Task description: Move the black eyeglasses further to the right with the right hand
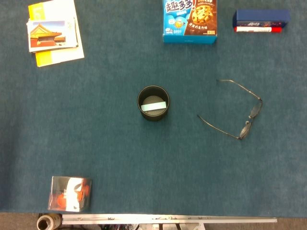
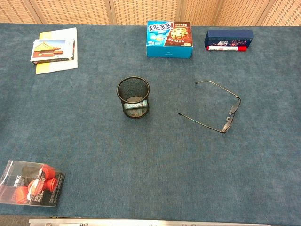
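A blue felt-like cloth covers the table (image 2: 155, 169), and behind its far edge in the chest view runs a wall of pale perforated panels (image 2: 141, 9). Neither hand shows in either view, so how their fingers stand cannot be told, nor how the task's thing lies relative to the right hand.

The black eyeglasses (image 1: 249, 120) (image 2: 229, 115) lie flat on the cloth in the right half of the table, about midway between the far and near edges, well apart from everything else. Their temples are unfolded: both reach from the lens front toward the left, one nearer the far edge and one nearer the near edge. The lens front lies on the side toward the right edge.

Near the table's middle, left of the glasses, stands a black mesh pen cup (image 1: 153, 103) (image 2: 133, 97), upright, with a pale slip in its bottom. At the far edge, a blue cookie box (image 1: 190, 21) (image 2: 169, 32) lies near the centre, and toward the far right corner sits a dark blue box (image 1: 261, 18) (image 2: 229, 36) with a red marker (image 1: 257, 29) (image 2: 226, 48) just in front of it. Near the far left corner lies a stack of booklets (image 1: 53, 32) (image 2: 54, 51) with a picture of a temple on top. At the near left corner rests a clear packet of red items (image 1: 69, 194) (image 2: 32, 182).
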### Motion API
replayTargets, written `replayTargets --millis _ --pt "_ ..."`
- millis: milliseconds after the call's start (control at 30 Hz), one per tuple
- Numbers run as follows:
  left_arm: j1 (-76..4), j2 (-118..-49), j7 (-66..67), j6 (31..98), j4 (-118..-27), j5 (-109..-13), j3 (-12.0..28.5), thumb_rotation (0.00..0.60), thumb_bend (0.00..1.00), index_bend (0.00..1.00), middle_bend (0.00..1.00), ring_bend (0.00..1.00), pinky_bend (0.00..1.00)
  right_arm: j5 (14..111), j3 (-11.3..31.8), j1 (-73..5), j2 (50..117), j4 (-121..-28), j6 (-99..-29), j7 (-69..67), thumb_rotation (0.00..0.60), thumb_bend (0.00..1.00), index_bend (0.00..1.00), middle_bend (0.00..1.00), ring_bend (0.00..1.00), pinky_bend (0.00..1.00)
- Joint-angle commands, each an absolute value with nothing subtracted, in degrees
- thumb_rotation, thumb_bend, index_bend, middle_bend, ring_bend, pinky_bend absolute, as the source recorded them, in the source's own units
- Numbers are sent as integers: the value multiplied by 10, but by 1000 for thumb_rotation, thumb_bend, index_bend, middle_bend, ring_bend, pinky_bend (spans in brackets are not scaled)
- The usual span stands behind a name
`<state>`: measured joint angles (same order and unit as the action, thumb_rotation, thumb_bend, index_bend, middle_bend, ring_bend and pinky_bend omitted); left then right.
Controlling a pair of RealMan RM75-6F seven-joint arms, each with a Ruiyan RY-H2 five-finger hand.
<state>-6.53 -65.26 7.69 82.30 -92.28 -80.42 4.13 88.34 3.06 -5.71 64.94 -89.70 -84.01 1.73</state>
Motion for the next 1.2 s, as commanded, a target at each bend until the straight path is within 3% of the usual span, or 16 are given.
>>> replayTargets --millis 33,567,867,1200 --pt "-63 -653 79 826 -923 -804 40 600 482 528 374 411 514 885 29 -58 648 -899 -839 17 600 509 578 375 264 405" --pt "-61 -658 81 831 -919 -804 40 600 482 528 374 411 514 883 27 -65 642 -898 -824 -1 600 510 578 375 264 405" --pt "-56 -654 66 841 -919 -819 34 600 482 528 374 411 514 924 17 -61 649 -897 -854 -9 600 510 576 375 264 404" --pt "-50 -648 50 843 -917 -815 33 600 482 527 374 411 514 998 -5 -72 657 -880 -872 -19 600 543 490 375 259 404"
